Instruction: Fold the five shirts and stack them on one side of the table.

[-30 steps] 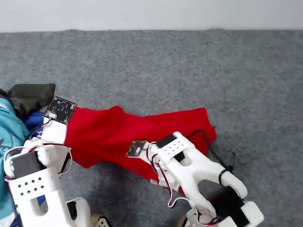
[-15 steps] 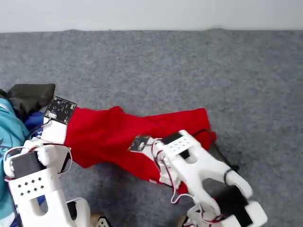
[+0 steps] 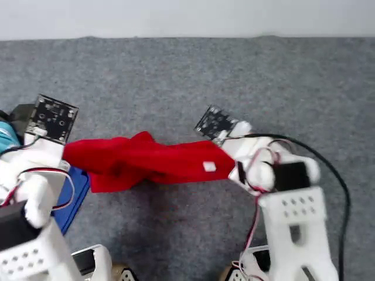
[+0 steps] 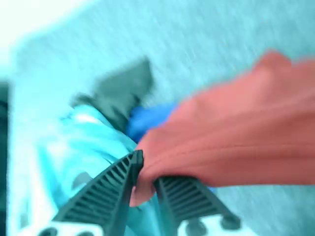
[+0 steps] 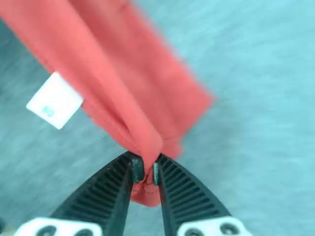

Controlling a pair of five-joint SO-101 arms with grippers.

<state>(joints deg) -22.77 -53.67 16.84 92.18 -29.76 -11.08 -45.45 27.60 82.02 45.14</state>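
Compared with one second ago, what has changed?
The left end effector and right end effector swung apart, the right one rightward, pulling the red shirt, on which both are shut, from a spread into a narrow band. The shirt pile at the left edge stayed.

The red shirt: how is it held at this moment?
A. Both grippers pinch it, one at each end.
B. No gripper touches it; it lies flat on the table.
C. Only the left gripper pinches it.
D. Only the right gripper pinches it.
A: the left gripper is closed on one end of the red shirt and the right gripper is closed on the other end, so the cloth stretches between the two arms.
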